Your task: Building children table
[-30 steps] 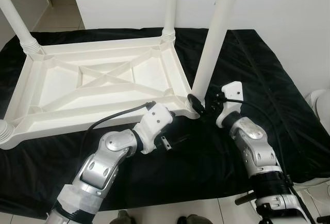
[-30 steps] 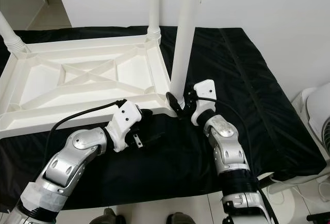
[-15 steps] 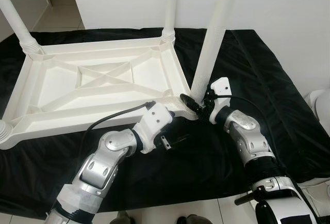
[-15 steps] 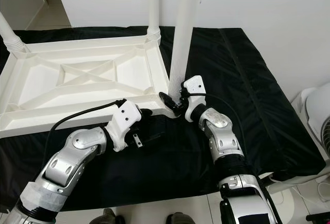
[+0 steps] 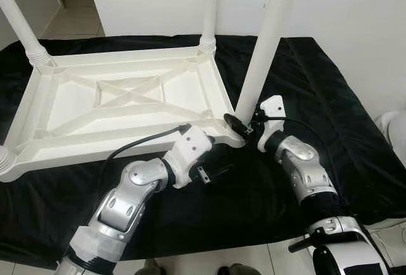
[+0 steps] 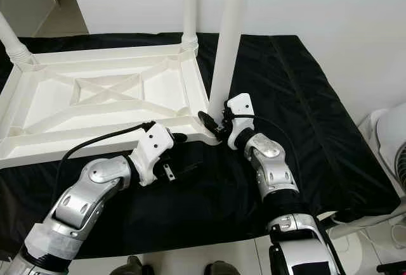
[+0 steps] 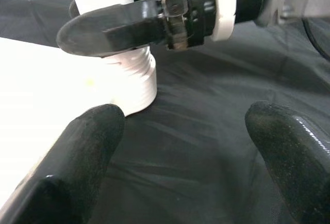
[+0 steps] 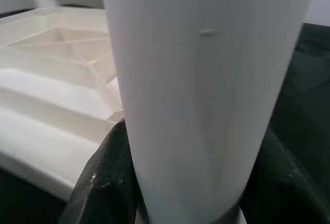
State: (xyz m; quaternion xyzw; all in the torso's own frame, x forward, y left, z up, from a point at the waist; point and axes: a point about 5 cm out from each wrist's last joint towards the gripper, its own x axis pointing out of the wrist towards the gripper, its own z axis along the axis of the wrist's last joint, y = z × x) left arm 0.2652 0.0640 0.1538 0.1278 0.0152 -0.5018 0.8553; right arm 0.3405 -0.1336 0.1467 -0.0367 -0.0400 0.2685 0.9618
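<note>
The white children's table top (image 5: pixel 76 132) lies upside down on a black cloth. Two legs stand in its far corners (image 5: pixel 209 9) (image 5: pixel 22 28). A third white leg (image 5: pixel 263 53) stands at the near right corner socket (image 7: pixel 136 77), leaning slightly right. My right gripper (image 5: pixel 240 125) is shut around that leg's base, its fingers (image 8: pixel 108 177) on either side of the leg (image 8: pixel 201 79). My left gripper (image 5: pixel 214 175) hovers open over the cloth just in front of that corner, with nothing between its fingers (image 7: pixel 93 141).
The black cloth (image 5: pixel 317 78) covers the whole work surface. Its front edge drops to a tiled floor (image 5: pixel 209 256). A white wall stands behind, and a white rounded object (image 5: pixel 394 129) at the right edge. The near left corner stub (image 5: pixel 3 161) sits at the far left.
My right gripper has slid left and closed in on the leg's base. The leg's tilt has shifted slightly. The left arm has stayed still.
</note>
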